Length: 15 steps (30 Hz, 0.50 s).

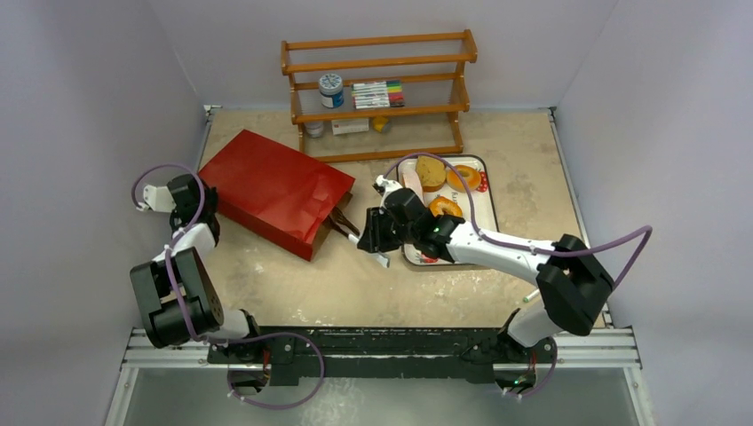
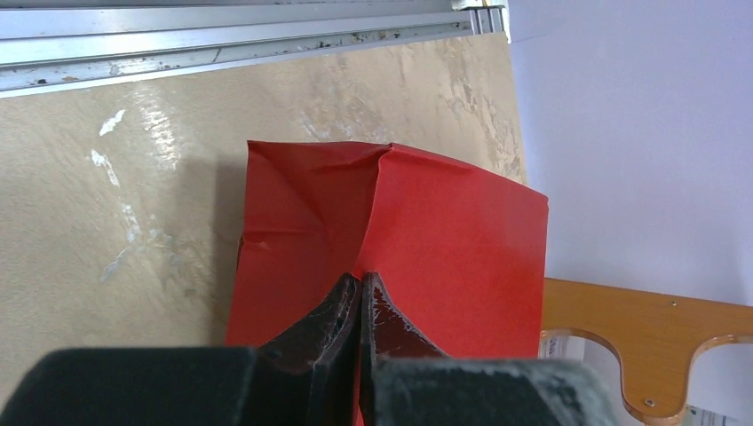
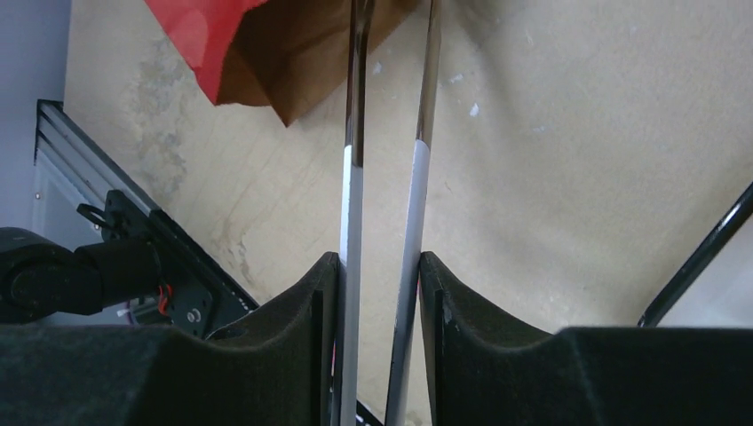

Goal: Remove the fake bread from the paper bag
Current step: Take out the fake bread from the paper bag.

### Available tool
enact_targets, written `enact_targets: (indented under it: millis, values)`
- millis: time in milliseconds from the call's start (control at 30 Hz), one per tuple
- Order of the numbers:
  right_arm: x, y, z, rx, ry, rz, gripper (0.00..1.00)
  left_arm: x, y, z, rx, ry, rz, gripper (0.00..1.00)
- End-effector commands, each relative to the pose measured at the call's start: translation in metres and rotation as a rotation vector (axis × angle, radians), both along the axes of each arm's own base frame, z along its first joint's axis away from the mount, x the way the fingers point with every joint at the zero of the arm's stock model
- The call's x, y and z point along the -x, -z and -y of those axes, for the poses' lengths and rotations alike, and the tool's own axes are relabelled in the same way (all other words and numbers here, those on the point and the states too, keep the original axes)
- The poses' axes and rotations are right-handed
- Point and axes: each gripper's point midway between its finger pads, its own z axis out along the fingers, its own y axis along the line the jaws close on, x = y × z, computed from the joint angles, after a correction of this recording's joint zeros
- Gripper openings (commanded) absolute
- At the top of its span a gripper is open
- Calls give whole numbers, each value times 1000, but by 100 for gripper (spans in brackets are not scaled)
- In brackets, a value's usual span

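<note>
The red paper bag (image 1: 275,191) lies on its side on the table, its brown-lined mouth facing right. My left gripper (image 1: 189,202) is at the bag's closed left end, shut and pinching a fold of the red paper (image 2: 444,231); the jaws (image 2: 361,282) touch. My right gripper (image 1: 375,232) is shut on a pair of tongs (image 1: 355,232) with white handles and dark tips. The tongs' arms (image 3: 351,133) reach to the bag's mouth (image 3: 293,62). Fake bread pieces (image 1: 431,173) lie on the tray (image 1: 489,209). No bread shows inside the bag.
A wooden shelf (image 1: 377,98) stands at the back with a jar, markers and small items. The tray lies right of the bag, under my right arm. White walls close in the table on three sides. The metal rail (image 1: 382,346) runs along the near edge.
</note>
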Motion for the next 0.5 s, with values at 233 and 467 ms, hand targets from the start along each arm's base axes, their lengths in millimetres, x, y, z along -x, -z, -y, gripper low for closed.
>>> enact_targets:
  millis: [233, 467]
  values:
    - [-20, -61, -32, -154, -46, 144, 37, -28, -32, -6, -35, 40, 115, 0]
    - [-22, -43, -40, -231, 18, 10, 37, -39, -42, -4, -33, 75, 140, 0]
